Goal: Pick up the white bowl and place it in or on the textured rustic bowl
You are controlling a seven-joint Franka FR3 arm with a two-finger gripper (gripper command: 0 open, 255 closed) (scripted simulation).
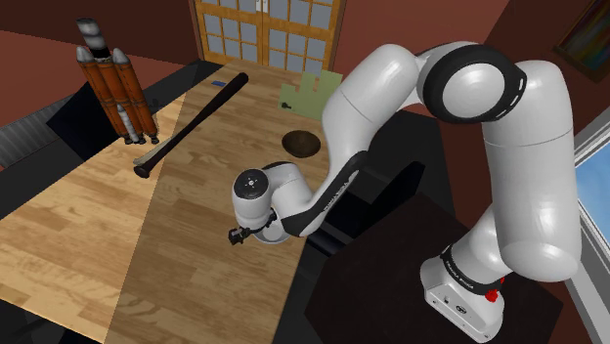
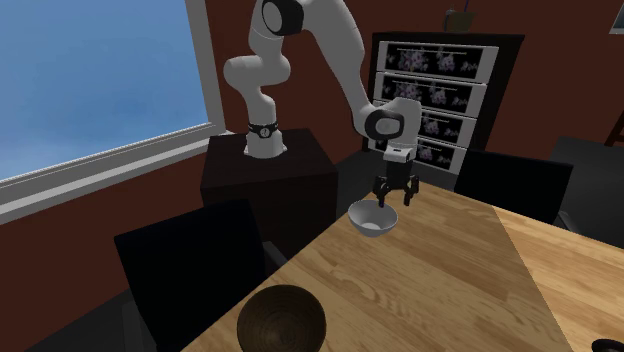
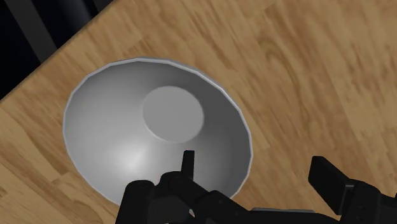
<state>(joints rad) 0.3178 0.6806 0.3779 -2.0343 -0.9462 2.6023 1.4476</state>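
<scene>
With the gripper (image 3: 257, 167) spread apart astride the rim of the white bowl (image 3: 137, 137), sink lower until the wall sits deep between its jaws, then clamp squarely before lifting

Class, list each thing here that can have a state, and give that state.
white bowl, upright, empty, on the table.
gripper, open, astride the white bowl's rim.
dark bowl, upright, empty.
bat, lying flat.
model rocket, standing.
glazed doors, shut.

A black bat (image 1: 191, 125) lies on the wooden table (image 1: 88, 235) (model rocket (image 1: 115, 83) nearby).
</scene>
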